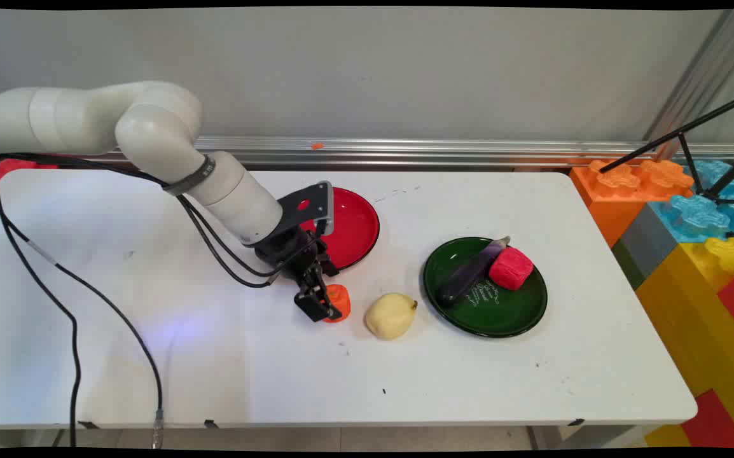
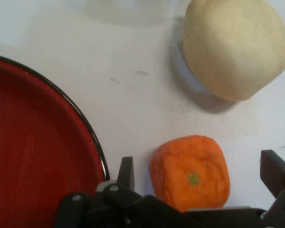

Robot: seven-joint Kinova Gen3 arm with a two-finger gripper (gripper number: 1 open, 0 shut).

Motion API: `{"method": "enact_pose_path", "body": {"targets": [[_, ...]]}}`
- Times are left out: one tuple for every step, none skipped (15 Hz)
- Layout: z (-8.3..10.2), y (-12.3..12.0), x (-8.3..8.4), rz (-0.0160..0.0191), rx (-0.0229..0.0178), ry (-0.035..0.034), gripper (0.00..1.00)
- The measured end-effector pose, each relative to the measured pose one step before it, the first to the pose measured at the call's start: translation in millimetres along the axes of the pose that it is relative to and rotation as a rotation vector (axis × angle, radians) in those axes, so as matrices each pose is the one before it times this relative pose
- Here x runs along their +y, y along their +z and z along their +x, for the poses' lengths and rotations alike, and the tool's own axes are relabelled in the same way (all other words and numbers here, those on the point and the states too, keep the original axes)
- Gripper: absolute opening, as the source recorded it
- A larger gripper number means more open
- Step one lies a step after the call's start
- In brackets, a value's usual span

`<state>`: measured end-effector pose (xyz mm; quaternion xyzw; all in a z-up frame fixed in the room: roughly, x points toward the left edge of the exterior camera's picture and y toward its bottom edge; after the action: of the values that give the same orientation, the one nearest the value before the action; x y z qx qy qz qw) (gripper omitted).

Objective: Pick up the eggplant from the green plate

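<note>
My gripper (image 1: pixel 327 306) is low over the table, open, with an orange fruit (image 1: pixel 338 301) between its fingers. In the hand view the orange fruit (image 2: pixel 190 172) sits between the two black fingertips (image 2: pixel 127 172), with gaps on both sides. A pale yellow pear (image 1: pixel 391 315) lies just right of it on the table; in the hand view the pear (image 2: pixel 236 46) is at the top right. The red plate (image 1: pixel 355 226) lies just behind the gripper, and its rim (image 2: pixel 92 137) curves along the left in the hand view.
A green plate (image 1: pixel 500 312) at the right holds a purple eggplant (image 1: pixel 472 270) and a red block (image 1: pixel 511 268). Big coloured toy bricks (image 1: pixel 691 216) stand off the table's right end. Black cables (image 1: pixel 74 299) hang from the arm over the table's left part.
</note>
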<state>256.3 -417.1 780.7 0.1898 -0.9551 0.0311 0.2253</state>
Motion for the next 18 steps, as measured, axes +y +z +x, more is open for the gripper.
{"method": "enact_pose_path", "body": {"targets": [[0.56, -1.62, 0.17, -0.00066, 0.00102, -0.00444, 1.0], [1.51, -2.51, 0.46, -0.0019, 0.00277, -0.00417, 1.0], [2.58, -2.79, 0.53, -0.00113, 0.00442, -0.00541, 1.0], [3.33, -3.1, 0.25, 0.00109, 0.00617, -0.00791, 1.0], [4.49, -3.51, 0.21, 0.00196, 0.00807, -0.01093, 1.0], [5.59, -3.38, 0.31, 0.00182, 0.01145, -0.01444, 1.0], [5.65, -2.64, 0.59, 0.00146, 0.01165, -0.01316, 1.0], [4.34, -1.54, 0.54, 0.00061, 0.00929, -0.00887, 1.0], [7.76, -2.22, 1.23, 0.00087, 0.01496, -0.0137, 1.0], [7.19, -1.04, 1.54, 0.00094, 0.01167, -0.01034, 1.0], [8.0, -0.68, 2.06, 0.0016, 0.00948, -0.0143, 1.0], [6.4, 0.18, 1.93, 0.00106, 0.00483, -0.01421, 1.0], [6.94, 0.85, 2.42, 0.00154, 0.00192, -0.01978, 1.0], [6.8, 1.55, 2.3, 0.00213, 0.00122, -0.0232, 1.0], [5.7, 1.63, 2.07, 0.00187, 0.00119, -0.02138, 1.0], [7.25, 2.86, 2.62, 0.00214, 0.00181, -0.02796, 1.0], [7.33, 3.74, 2.67, 0.00226, 0.00205, -0.02991, 1.0], [5.97, 3.26, 2.26, 0.002, 0.00206, -0.02468, 1.0]]}}
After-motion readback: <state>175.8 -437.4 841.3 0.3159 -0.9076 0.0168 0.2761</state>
